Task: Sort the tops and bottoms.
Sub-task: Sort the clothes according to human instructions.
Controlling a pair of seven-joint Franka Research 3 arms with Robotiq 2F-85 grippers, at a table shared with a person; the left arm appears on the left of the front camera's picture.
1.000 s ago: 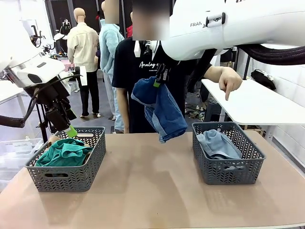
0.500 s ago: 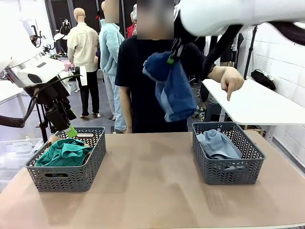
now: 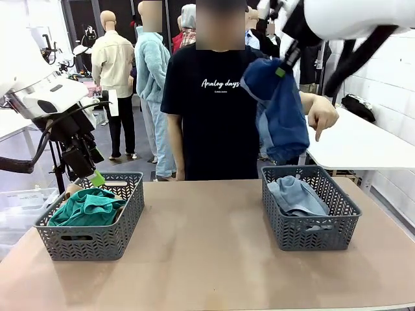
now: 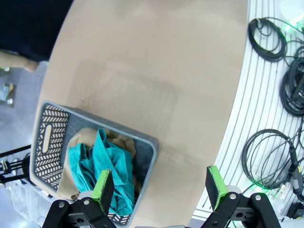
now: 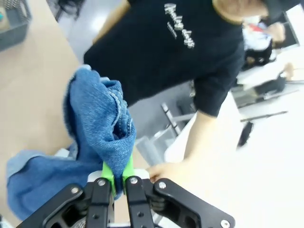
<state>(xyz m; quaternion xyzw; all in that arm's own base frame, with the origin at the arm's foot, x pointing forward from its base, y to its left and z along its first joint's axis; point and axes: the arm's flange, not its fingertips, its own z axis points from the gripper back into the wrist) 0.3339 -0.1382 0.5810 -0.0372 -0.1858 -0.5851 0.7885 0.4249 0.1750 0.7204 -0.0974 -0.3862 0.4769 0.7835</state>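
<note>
Left gripper point(image 3: 96, 176): hangs above the left basket, fingers spread wide with nothing between them; in the left wrist view point(image 4: 157, 186) its two green pads stand far apart over the basket's near wall and the bare tabletop.
Left basket point(image 3: 126, 217): grey plastic with a woven pattern, at the left side of the tan table point(image 3: 207, 259).
Teal green top point(image 3: 87, 208): bunched up inside the left basket, lying on top of the tan top point(image 4: 124, 145), of which only edges peek out around it.
Person point(image 3: 217, 110): stands at the far side in a black printed T-shirt; one hand point(image 3: 322, 116) points a finger down toward the right basket.
Right gripper point(image 3: 280, 70): raised high above the table, fingers pinched together on a fold of the dark blue denim shorts point(image 3: 280, 113).
Dark blue denim shorts: dangle from that pinch, in the air above the right basket's far rim, clear of the table.
Right basket point(image 3: 311, 236): same grey weave, at the table's right side.
Pale grey-blue denim piece point(image 3: 296, 195): lies crumpled inside the right basket.
</note>
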